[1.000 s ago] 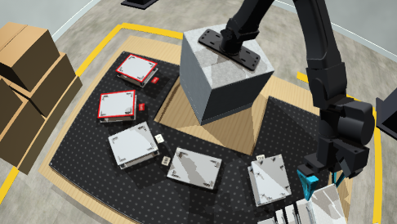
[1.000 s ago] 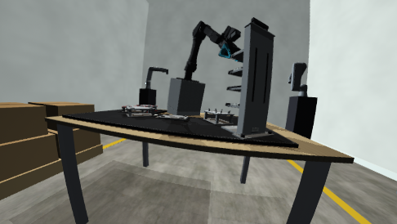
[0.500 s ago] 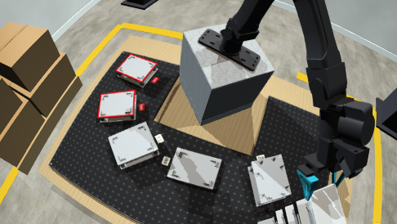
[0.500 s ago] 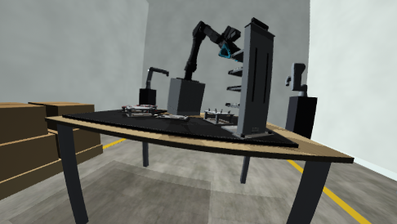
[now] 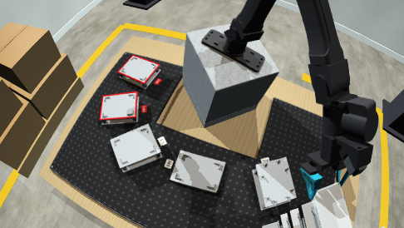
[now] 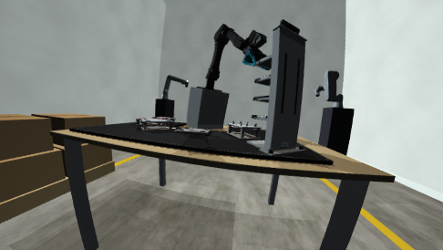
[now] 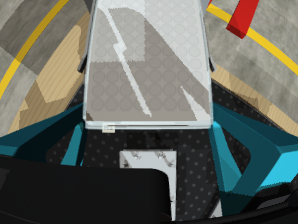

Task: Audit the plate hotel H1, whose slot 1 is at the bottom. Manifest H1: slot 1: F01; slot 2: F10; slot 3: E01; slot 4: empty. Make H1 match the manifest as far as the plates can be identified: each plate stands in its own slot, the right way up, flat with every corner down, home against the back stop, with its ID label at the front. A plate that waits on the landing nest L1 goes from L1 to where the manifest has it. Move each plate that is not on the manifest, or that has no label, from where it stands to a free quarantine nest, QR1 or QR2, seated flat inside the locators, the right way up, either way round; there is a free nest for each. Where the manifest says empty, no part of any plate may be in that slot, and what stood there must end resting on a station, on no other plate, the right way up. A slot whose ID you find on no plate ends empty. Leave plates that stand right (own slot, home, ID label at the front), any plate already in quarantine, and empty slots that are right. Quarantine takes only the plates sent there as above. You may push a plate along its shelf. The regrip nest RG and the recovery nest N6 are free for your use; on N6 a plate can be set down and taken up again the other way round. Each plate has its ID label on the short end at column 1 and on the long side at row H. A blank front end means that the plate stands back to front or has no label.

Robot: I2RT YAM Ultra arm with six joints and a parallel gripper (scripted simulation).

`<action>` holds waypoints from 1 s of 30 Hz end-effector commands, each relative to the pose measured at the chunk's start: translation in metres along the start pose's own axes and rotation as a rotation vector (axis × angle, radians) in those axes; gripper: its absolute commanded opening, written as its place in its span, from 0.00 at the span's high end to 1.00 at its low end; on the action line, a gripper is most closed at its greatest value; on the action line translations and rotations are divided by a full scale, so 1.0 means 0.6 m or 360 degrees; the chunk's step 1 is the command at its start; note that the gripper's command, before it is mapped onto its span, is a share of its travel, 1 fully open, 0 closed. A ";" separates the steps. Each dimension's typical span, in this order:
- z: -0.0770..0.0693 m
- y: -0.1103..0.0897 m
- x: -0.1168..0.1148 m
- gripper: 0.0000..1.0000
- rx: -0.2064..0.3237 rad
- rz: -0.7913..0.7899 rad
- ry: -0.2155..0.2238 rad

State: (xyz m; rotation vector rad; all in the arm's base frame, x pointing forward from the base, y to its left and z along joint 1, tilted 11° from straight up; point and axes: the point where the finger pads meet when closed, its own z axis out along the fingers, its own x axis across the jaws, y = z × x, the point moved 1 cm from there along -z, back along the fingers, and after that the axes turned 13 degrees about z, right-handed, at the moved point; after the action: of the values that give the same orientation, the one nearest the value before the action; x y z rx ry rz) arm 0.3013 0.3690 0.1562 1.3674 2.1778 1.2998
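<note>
The plate hotel H1 [image 6: 283, 88] stands at the table's right end. A pale grey plate [image 7: 149, 52] lies flat on its top shelf, slot 4, and also shows in the top view [image 5: 330, 205]. My gripper [image 7: 148, 109] is at the front of that shelf. Its teal fingers flank the plate's near end and touch both long sides, so it is shut on the plate. The gripper also shows in the top view [image 5: 327, 180] and the exterior view [image 6: 250, 60]. I cannot read a label on the near end. The lower shelves are mostly hidden.
Two red-framed nests [image 5: 139, 70] [image 5: 119, 106] stand empty at the back left. Three more nests with pale tops [image 5: 135, 146] [image 5: 198, 171] [image 5: 274, 182] stand along the front. The arm's grey pedestal [image 5: 229, 79] is in the middle. Cardboard boxes [image 5: 25, 71] are off the table at left.
</note>
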 end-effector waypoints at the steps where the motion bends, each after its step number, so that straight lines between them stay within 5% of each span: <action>1: -0.010 0.008 0.004 0.14 -0.0027 0.0006 0.0012; 30: -0.049 -0.031 -0.005 0.14 -0.0025 0.0006 0.0011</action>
State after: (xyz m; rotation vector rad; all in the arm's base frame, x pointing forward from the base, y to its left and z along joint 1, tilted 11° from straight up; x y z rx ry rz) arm 0.2744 0.3470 0.1494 1.3682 2.1808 1.2960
